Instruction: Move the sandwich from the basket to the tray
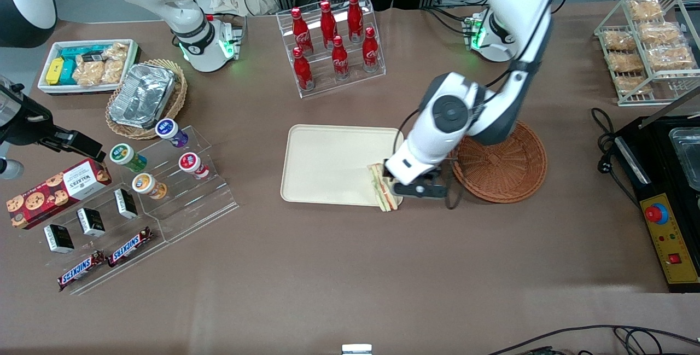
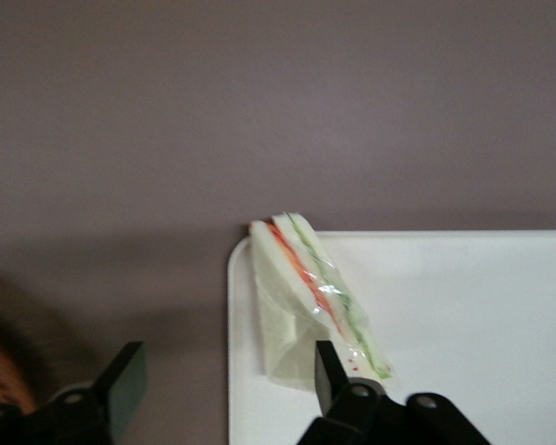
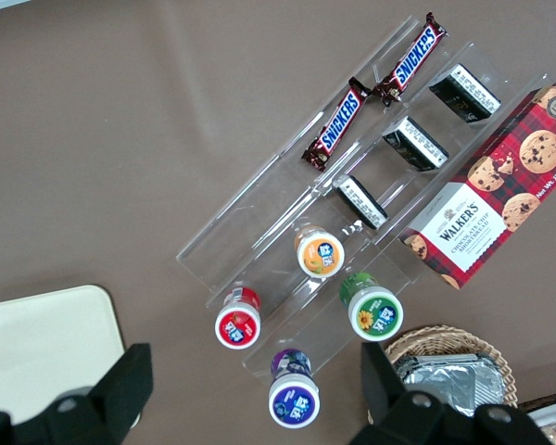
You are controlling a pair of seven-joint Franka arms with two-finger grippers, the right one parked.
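Lying on the tray's [image 1: 328, 163] corner, sandwich [image 2: 317, 298] below open-fingered end effector [image 2: 224, 378].

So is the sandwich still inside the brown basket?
No, the sandwich lies on the tray's corner, the open gripper above it; the basket holds nothing.

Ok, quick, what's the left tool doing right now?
Left tool: open, holding nothing, over the tray corner nearest the basket; the sandwich lies released on that corner.
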